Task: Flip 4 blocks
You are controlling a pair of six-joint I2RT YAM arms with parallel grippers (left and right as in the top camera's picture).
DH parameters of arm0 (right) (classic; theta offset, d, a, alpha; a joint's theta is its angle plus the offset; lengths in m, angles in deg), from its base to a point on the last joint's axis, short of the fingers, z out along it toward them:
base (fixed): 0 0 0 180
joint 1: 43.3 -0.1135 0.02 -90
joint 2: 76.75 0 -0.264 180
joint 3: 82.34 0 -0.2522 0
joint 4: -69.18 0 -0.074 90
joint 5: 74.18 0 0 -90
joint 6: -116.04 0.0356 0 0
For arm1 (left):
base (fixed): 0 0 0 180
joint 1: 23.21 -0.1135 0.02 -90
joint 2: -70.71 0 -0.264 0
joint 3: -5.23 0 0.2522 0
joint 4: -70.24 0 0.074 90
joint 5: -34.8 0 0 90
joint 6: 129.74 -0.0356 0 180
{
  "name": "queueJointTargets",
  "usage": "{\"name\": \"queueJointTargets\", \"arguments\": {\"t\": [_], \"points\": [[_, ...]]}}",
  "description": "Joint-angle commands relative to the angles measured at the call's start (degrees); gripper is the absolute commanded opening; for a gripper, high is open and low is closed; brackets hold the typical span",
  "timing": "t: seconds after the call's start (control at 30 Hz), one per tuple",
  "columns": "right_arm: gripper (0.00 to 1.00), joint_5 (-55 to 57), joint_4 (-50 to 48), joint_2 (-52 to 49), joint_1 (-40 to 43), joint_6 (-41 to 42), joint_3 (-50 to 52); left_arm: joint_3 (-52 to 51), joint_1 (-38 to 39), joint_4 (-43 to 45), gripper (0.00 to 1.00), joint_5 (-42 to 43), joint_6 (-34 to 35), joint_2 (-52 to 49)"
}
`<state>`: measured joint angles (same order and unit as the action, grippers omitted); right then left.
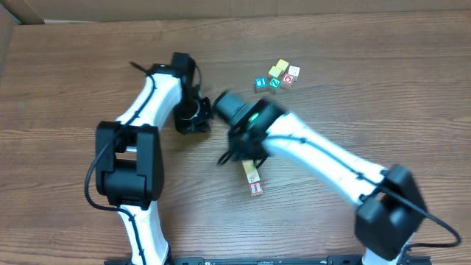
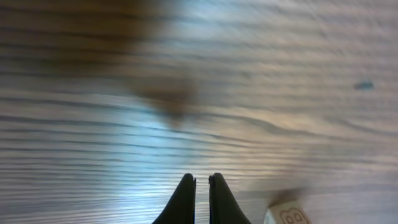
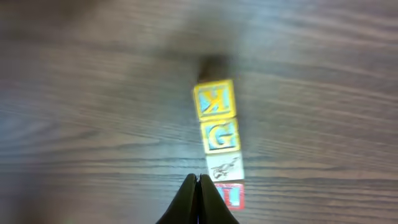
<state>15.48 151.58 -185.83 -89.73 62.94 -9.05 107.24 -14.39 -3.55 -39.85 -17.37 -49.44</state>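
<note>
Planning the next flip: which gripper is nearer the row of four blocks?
Right. The right gripper is at the row of blocks; the left gripper sits apart, up-left of it in the overhead view.

L end effector [image 2: 201,182] shut, R end effector [image 3: 198,180] shut, both arms extended fwd, wrists close together

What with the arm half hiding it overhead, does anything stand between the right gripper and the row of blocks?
Nothing visible: its wrist view shows the shut right gripper just beside the row of blocks.
</note>
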Motion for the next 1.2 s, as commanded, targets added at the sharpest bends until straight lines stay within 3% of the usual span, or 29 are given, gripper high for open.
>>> {"name": "queueJointTargets", "arguments": {"t": [0.0, 0.2, 0.4, 0.6, 0.8, 1.0, 1.17], "points": [[0.04, -13.66, 2.97, 1.73, 6.95, -4.66, -0.11, 1.99, 5.35, 0.11, 0.04, -3.28, -2.45, -0.59], [0.04, -13.66, 5.97, 1.73, 12.13, -4.63, 4.57, 4.37, 10.14, 1.49, 0.04, -3.32, -0.94, -0.59], [0.04, -13.46, 0.31, 1.73, 12.11, -4.61, 12.85, 4.42, 12.63, 3.43, 0.04, -4.33, 0.00, -0.59], [0.04, -13.49, -5.03, 1.73, 11.87, -7.06, 14.88, 4.63, 11.98, 3.32, 0.04, -10.93, 3.34, -0.59], [0.04, -13.22, -8.13, 1.70, 10.32, -7.15, 9.57, 11.02, 3.87, -4.42, 0.04, -7.85, 4.07, -0.59], [0.04, -4.37, -9.97, 1.05, 1.49, -3.65, -3.39, 15.47, -6.97, -11.34, 0.04, -8.09, 3.98, -0.59], [0.04, 5.03, -6.86, -8.59, -7.48, -3.65, -14.36, 15.43, -12.28, -14.60, 0.08, -8.09, 4.00, -0.59]]}}
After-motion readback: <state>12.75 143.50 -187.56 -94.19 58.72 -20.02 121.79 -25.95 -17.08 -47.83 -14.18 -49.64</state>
